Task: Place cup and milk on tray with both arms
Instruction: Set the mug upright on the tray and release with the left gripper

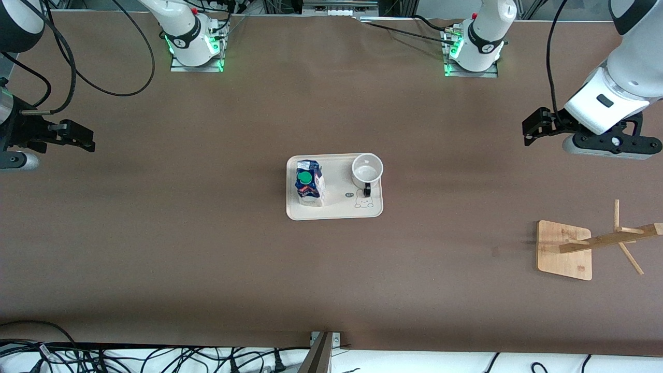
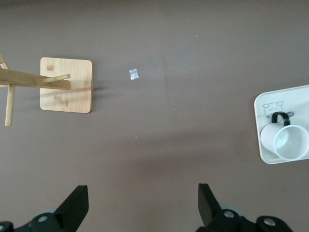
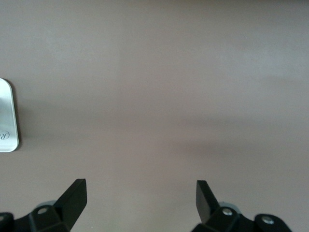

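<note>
The cream tray (image 1: 336, 210) lies in the middle of the table. The milk carton (image 1: 310, 182) with its green cap stands on the tray's end toward the right arm. The white cup (image 1: 367, 170) with a black handle stands upright on the tray's end toward the left arm. In the left wrist view the cup (image 2: 287, 140) and a tray corner (image 2: 263, 104) show. My left gripper (image 1: 531, 129) is open and empty, up over bare table at the left arm's end; its own view shows it too (image 2: 143, 200). My right gripper (image 1: 85, 140) is open and empty over the right arm's end, also seen in its own view (image 3: 141, 198), with a tray edge (image 3: 7, 121).
A bamboo square base (image 1: 563, 249) with a wooden peg stand leaning off it sits near the left arm's end, nearer the front camera; it shows in the left wrist view (image 2: 66, 85). A small scrap (image 2: 133, 74) lies on the table beside it. Cables run along the front edge.
</note>
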Robot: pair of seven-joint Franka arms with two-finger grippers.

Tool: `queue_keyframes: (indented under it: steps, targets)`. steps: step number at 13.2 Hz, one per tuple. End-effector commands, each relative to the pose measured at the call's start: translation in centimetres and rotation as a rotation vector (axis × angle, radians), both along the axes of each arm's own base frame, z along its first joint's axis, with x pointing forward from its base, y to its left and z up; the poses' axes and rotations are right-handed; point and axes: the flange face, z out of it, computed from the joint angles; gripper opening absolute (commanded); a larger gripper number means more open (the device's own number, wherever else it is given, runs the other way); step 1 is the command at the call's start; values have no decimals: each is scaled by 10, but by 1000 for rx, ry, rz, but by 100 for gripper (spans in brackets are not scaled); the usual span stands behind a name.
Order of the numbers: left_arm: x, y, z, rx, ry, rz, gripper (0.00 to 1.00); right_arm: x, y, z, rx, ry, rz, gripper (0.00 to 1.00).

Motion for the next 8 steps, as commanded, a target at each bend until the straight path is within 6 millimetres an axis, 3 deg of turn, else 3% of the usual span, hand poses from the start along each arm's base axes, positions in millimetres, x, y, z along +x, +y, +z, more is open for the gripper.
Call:
queue_keyframes:
  steps: [1,2,4,8]
  targets:
    - [-14,28,5,11,-23,-16,100,-1,-6,-2,-10,5,46,100]
    - [-15,36,6,8,-21,4,100,-1,-6,-3,-9,7,48,100]
    - [-32,27,9,11,-18,6,100,-1,-6,-3,-9,7,46,100]
    - [-46,29,4,12,11,16,100,-1,-5,-4,-4,7,32,100]
